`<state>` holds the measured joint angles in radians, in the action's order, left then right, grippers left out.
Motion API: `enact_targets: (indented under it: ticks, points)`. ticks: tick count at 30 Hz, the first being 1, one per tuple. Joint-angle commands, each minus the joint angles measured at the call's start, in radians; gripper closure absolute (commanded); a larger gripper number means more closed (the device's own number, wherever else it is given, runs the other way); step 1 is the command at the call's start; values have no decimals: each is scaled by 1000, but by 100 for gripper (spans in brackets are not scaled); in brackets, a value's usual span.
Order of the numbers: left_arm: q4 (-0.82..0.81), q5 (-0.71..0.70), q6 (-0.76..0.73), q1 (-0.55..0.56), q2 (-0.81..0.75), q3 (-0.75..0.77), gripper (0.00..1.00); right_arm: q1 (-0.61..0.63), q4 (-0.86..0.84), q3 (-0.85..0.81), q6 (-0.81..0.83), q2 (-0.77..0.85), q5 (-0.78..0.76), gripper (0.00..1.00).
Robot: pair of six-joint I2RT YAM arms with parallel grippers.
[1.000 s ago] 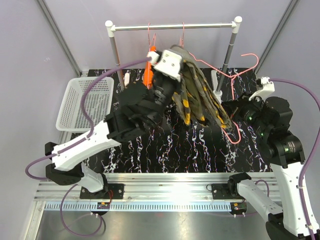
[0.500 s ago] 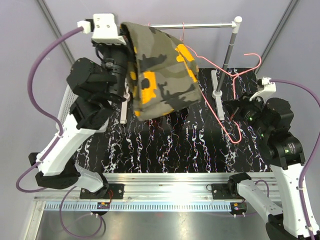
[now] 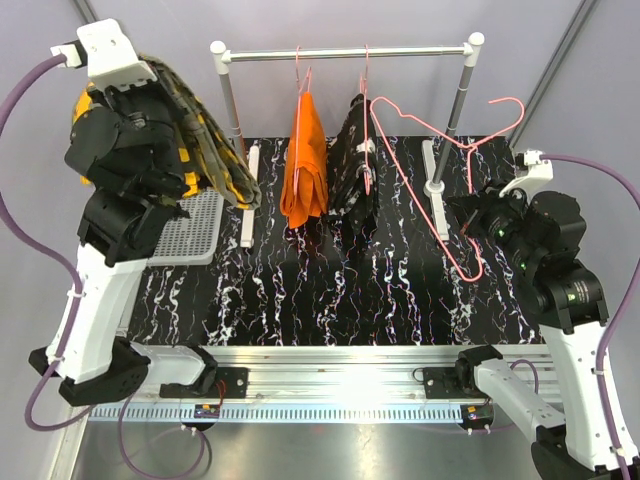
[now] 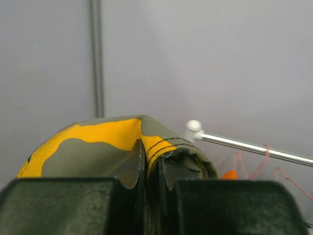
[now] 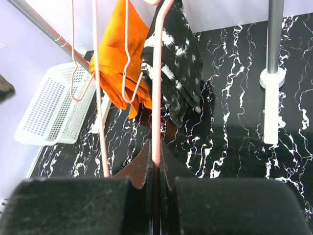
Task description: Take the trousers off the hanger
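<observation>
From above, we see the left gripper (image 3: 165, 95) raised at the far left, clamped on the camo trousers (image 3: 205, 140), which hang above the basket (image 3: 190, 235). The orange trousers (image 3: 303, 165) and the black trousers (image 3: 355, 170) hang side by side on their own hangers from the rail (image 3: 345, 52). The right gripper (image 3: 478, 218) holds the empty hanger (image 3: 408, 182) off the rail, near the right post.

The left wrist view shows the left gripper (image 4: 149, 166) with its fingers pressed together on a fold of the camo trousers (image 4: 98, 142); the rail (image 4: 244, 145) is behind.

The right wrist view shows the right gripper (image 5: 155, 171) pinched tight on the empty hanger (image 5: 156, 98), with the orange trousers (image 5: 120, 63), the black trousers (image 5: 178, 63) and the basket (image 5: 49, 107) beyond.

We judge the task about a third done. One pair is off its hanger but not yet set down, and two pairs are left.

We count three trousers, three hangers (two on the rail, one in hand), one rail and one basket.
</observation>
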<state>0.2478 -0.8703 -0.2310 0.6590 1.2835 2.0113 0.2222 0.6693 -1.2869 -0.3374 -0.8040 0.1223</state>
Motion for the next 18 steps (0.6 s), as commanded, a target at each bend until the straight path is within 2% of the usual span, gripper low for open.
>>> enact_targets:
  ticks: [1,4,10,11,14,18]
  points:
    - [69,-4,123,-125,-12,-15,100,-1,-57,-51,20,0,-19,100]
    - [177,68,261,-333,-49,-92,100,0,-54,-54,21,2,-23,100]
    - [258,188,386,-574,-122,-244,100,0,-66,-48,15,0,0,100]
    - [265,201,397,-638,-130,-256,100,0,-68,-49,12,-3,5,100]
    - [284,254,395,-741,-142,-290,100,0,-77,-51,2,-6,26,100]
    - [251,235,326,-806,-138,-331,100,0,-88,-58,-15,-9,71,100]
